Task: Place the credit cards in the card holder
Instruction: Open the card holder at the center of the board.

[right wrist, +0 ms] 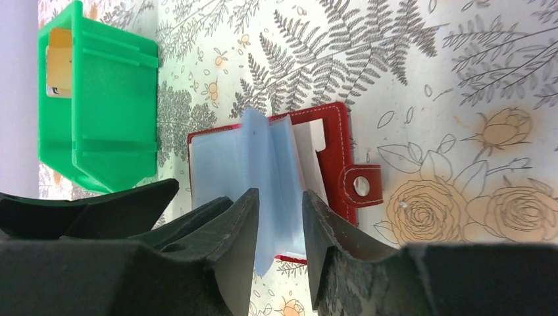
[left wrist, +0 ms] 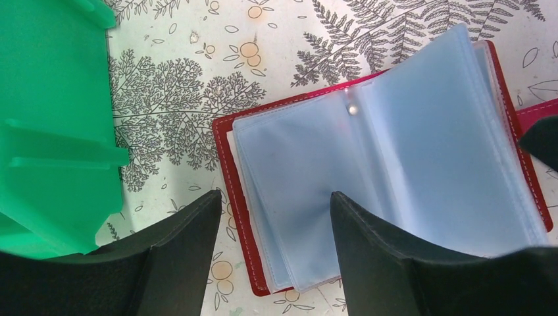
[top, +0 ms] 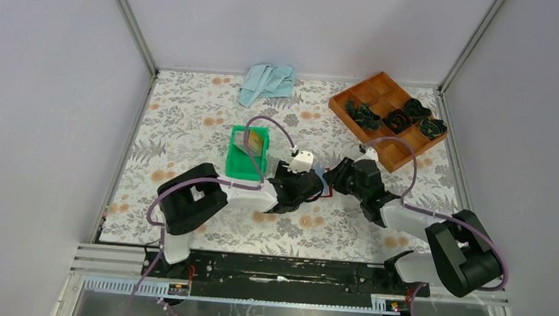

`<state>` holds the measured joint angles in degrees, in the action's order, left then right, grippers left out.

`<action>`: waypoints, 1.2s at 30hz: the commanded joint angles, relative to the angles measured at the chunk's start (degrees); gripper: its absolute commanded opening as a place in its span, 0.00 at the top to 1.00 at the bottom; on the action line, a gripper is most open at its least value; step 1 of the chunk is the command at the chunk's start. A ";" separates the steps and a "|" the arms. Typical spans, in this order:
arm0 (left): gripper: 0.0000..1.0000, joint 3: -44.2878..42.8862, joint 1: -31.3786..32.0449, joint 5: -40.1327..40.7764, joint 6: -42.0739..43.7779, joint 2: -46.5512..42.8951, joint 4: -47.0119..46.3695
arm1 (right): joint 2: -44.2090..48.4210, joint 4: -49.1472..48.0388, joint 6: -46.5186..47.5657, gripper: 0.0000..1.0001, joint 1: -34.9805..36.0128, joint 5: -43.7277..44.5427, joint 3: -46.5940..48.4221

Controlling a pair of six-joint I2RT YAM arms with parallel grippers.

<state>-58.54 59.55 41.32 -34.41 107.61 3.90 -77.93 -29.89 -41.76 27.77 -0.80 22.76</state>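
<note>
The dark red card holder (left wrist: 224, 141) lies open on the floral table, its pale blue sleeves (right wrist: 227, 155) fanned up and its snap tab (right wrist: 360, 185) to the right. A gold credit card (right wrist: 59, 69) stands inside the green bin (top: 240, 166); in the top view the card (top: 251, 140) leans against the bin's wall. My left gripper (left wrist: 273, 207) is open and straddles the holder's left edge. My right gripper (right wrist: 279, 201) is open by a narrow gap, with a loose sleeve hanging between its fingers. In the top view both grippers meet over the holder (top: 324, 185).
An orange compartment tray (top: 382, 87) with dark green objects stands at the back right. A light blue cloth (top: 267, 83) lies at the back centre. The green bin stands just left of the holder. Grey walls enclose the table.
</note>
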 commanded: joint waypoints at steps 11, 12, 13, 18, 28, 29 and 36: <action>0.32 1.30 -0.41 0.11 -0.74 -2.53 -2.20 | 4.16 6.16 4.75 0.62 0.78 -0.04 5.36; 0.32 1.34 -0.40 0.00 -0.81 -2.54 -2.23 | 3.32 5.59 4.47 0.63 1.01 -0.60 5.57; 0.32 1.33 -0.41 -0.06 -0.83 -2.52 -2.22 | 2.53 5.13 4.34 0.63 1.42 -0.82 5.75; 0.32 1.50 -0.41 -0.22 -0.92 -3.07 -2.31 | -1.68 2.80 3.45 0.63 2.12 -1.35 6.39; 0.32 2.34 -0.42 1.07 -0.28 -4.80 -1.23 | -9.86 -1.57 1.36 0.63 2.11 -1.75 4.85; 0.32 2.45 -0.40 1.32 -0.16 -4.89 -1.06 | -10.28 -1.92 1.18 0.63 2.07 -1.65 4.58; 0.32 3.09 -0.40 2.00 -0.20 -4.94 -0.47 | -10.22 -0.71 1.65 0.63 1.98 0.62 3.82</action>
<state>-56.25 59.46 41.36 -34.72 104.18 3.90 -88.05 -30.96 -40.38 29.47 -2.44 27.09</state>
